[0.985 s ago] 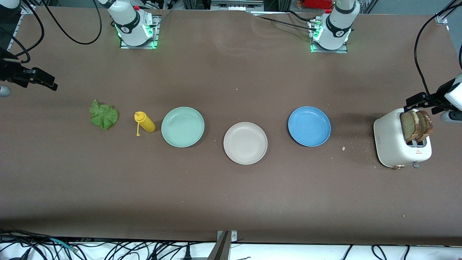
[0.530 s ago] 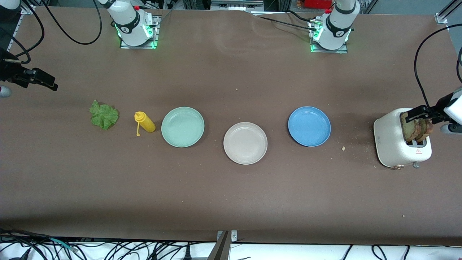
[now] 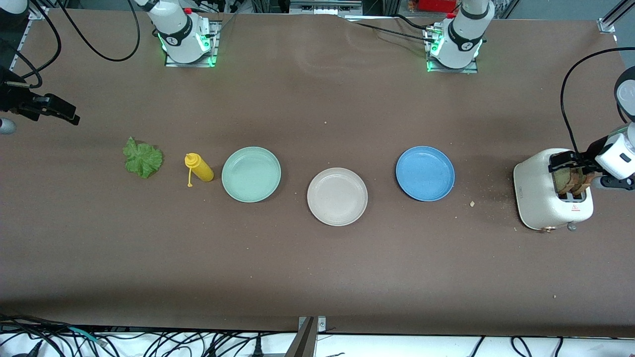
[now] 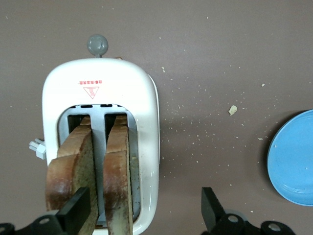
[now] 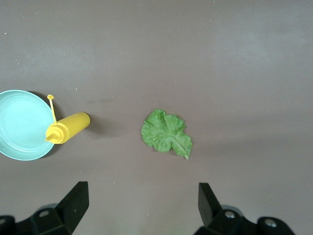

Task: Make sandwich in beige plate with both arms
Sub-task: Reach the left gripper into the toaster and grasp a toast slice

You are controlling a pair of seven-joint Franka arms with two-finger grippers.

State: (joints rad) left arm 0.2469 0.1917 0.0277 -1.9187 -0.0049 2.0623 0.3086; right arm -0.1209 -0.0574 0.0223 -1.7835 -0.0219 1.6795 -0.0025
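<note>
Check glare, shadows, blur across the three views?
Front view: even light, faint sheen on the table near the arm bases, soft shadow beside the blue plate. Left wrist view: sharp toaster, no glare. Right wrist view: lettuce leaf crisp, mild sheen.

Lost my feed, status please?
Left tool open over toaster bread. Right tool open, waiting above lettuce. Beige plate empty. Nothing blocking.

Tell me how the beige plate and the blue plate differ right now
The beige plate is pale off-white; the blue plate is bright blue. The beige plate lies nearer the front camera, mid-table; the blue plate lies farther from it, toward the left arm's end, closer to the toaster. Both are round, shallow, empty, and look about equal in size.
</note>
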